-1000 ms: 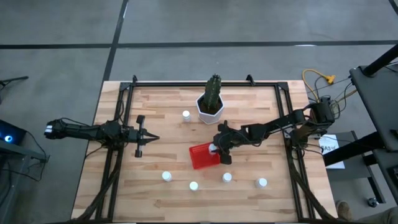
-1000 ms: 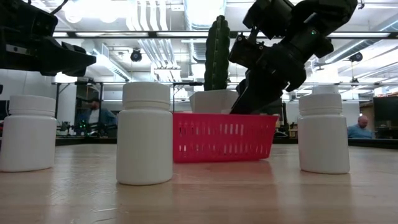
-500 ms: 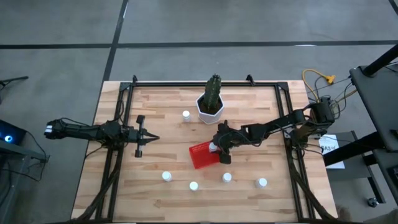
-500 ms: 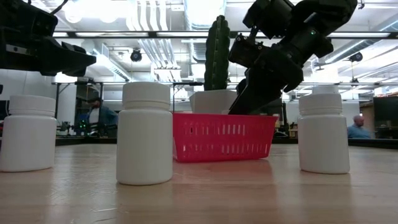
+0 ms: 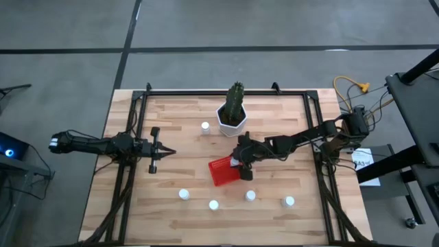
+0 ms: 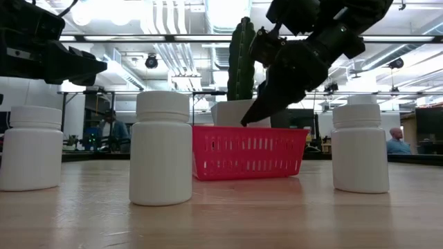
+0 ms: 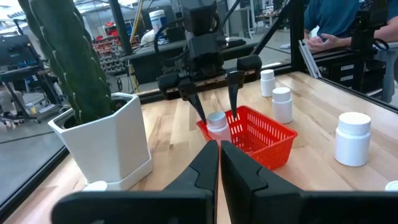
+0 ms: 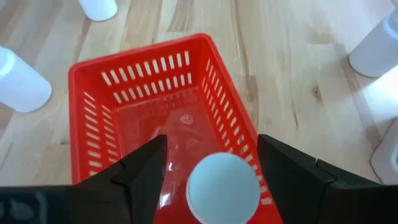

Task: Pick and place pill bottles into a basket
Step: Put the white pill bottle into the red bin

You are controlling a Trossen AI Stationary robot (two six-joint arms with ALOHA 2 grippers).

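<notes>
Counting what's in so far: just one. The right gripper (image 5: pixel 241 162) hangs over the red basket (image 5: pixel 222 173), fingers spread wide, and a single pill bottle (image 8: pixel 223 186) sits upright between them inside the basket, at the end nearest the wrist. From the left wrist view the fingertips (image 7: pixel 232 93) look like they're above the cap and not touching it, so my read is that this bottle is dropped off and counts as done. The rest of the basket floor ahead of the fingers is bare red mesh.

That leaves five bottles on the desk. Four sit in a loose row in front of the basket: one (image 5: pixel 183 195), a second (image 5: pixel 213 204), a third (image 5: pixel 250 196) and a fourth (image 5: pixel 289 202), all standing upright, well apart from each other. The fifth (image 5: pixel 205 126) stands off on its own just beside the white cactus pot (image 5: pixel 232 119).

The left gripper (image 5: pixel 156 151) waits out by the desk's edge, well away from everything, fingers pinched together and empty.

So roughly a sixth of the way, I'd say, with plenty of trips left.
</notes>
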